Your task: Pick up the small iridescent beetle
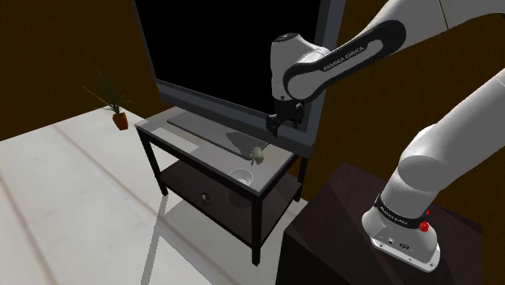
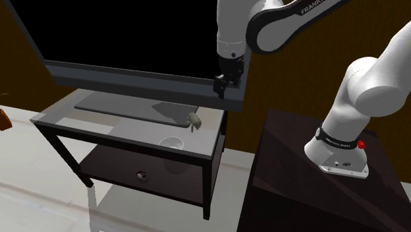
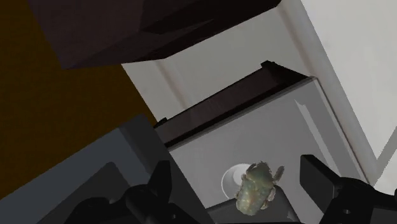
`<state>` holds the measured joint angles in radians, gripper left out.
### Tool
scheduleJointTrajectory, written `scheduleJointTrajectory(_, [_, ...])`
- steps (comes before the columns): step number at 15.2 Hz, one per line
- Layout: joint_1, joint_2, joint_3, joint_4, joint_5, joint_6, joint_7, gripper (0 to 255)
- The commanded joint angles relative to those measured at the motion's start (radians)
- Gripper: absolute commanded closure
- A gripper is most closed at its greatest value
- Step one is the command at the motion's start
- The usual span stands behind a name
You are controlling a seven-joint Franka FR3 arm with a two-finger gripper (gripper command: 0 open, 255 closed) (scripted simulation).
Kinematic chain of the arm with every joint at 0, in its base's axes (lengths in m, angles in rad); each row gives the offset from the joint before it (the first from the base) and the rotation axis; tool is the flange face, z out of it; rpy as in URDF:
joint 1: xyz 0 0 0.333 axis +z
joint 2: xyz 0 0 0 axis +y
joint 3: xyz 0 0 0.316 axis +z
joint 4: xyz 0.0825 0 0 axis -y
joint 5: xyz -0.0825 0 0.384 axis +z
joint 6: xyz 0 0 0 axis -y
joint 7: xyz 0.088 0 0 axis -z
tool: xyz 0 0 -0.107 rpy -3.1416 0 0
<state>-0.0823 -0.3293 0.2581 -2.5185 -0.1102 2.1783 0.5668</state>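
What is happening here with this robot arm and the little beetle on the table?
A white robot arm holds its black two-finger hand above the small greenish-grey beetle, which lies on the glass-topped table with a dark frame, in front of a large flat screen. The hand is open and does not touch the beetle. So the beetle is not yet picked up; the arm seems lined up to come down on it.

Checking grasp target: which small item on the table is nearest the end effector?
The greenish beetle on top, closest to the end effector; the pale dish sits farther off, the dark item on the lower shelf.
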Motion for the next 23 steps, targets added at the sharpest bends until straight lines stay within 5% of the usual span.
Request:
scheduleJointTrajectory(1, [-0.02, 0.077, 0.019, 0.014, -0.035, 0.07, 0.067, 0])
scheduleJointTrajectory(8, [-0.07, 0.373, 0.046, 0.13, -0.239, 0.241, 0.342, 0])
scheduleJointTrajectory(15, [-0.034, 0.661, -0.027, 0.324, -0.448, 0.318, 0.599, 0])
scheduleJointTrajectory(23, [0.005, 0.809, -0.086, 0.413, -0.531, 0.373, 0.702, 0])
